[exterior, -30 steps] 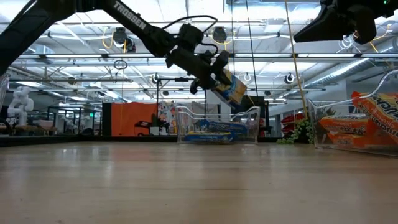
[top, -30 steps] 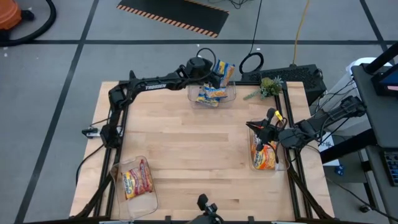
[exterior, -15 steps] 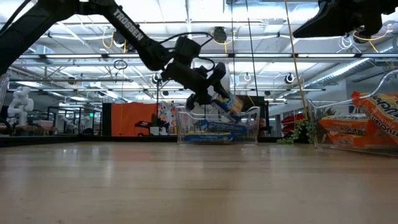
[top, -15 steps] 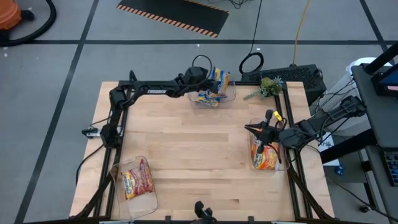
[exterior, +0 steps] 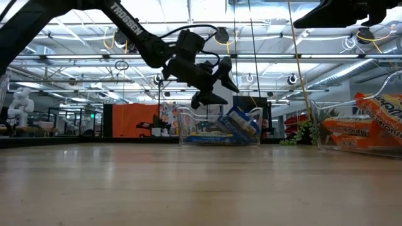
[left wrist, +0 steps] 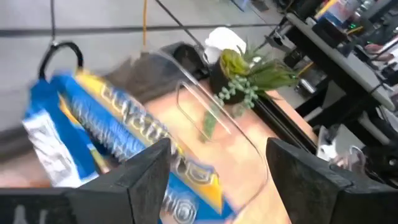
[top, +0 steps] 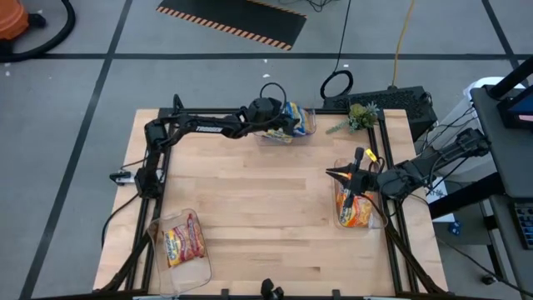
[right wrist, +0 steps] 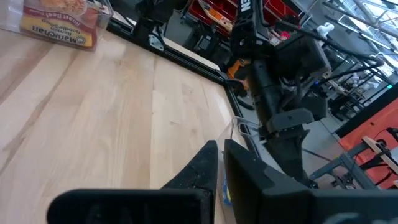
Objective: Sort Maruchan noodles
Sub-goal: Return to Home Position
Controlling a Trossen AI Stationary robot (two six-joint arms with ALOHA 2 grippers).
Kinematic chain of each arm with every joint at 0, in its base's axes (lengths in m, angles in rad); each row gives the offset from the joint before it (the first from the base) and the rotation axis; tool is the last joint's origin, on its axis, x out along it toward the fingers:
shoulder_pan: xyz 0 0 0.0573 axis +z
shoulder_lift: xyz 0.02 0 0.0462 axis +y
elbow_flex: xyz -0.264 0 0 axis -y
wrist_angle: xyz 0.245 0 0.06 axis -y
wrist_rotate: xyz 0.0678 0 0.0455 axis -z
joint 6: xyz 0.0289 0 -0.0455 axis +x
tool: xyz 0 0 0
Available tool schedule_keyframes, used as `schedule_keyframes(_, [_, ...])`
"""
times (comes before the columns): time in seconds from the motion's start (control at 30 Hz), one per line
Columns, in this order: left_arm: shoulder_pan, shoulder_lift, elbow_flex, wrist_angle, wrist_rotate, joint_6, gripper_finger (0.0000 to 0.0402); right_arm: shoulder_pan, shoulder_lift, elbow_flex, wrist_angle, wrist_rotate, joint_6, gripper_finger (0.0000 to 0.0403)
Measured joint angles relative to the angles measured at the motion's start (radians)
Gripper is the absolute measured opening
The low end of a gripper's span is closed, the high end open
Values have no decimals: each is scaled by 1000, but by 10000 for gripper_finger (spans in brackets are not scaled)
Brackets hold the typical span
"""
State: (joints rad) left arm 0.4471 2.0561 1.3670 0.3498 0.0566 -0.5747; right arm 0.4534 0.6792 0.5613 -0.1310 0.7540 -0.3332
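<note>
**At the far bin, the left gripper is hanging open over the blue packets**

Nearest the front edge of the wooden table (top: 250,200), at its left corner, red noodle packets (top: 183,240) are lying in a clear bin (top: 204,271).

Farther in, along the right edge, orange noodle packets (exterior: 370,129) are sitting stacked in a second clear bin (exterior: 320,132). The right gripper (top: 331,172) is hovering above the far end of this bin. Its fingers are drawn close with only a slit between them, gripping nothing.

At the far edge, in the middle, the left arm is reaching across to a third clear bin (exterior: 185,129). The left gripper (exterior: 221,94) is hanging just above the rim, its jaws spread wide and empty. Below it, a blue-and-yellow noodle packet (exterior: 242,123) is leaning tilted inside the bin, resting on other blue packets (exterior: 210,133) that are lying flat on the bottom.

Beyond that bin and to its right, a small green plant (top: 360,117) is standing at the table's corner.
</note>
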Motion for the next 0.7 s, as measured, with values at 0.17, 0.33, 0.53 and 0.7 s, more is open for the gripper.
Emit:
schedule_keyframes(0.17, [4,-70,0,-111,-35,62,268,0,0,0,0,1,-1,22])
schedule_keyframes(0.33, [-8,-185,1,-248,-48,162,269,0,0,0,0,1,-4,22])
schedule_keyframes(0.53, [-91,-308,2,-345,-45,371,269,0,0,0,0,1,29,22])
schedule_keyframes(0.7, [-196,-381,-7,-456,-41,495,267,0,0,0,-1,0,104,22])
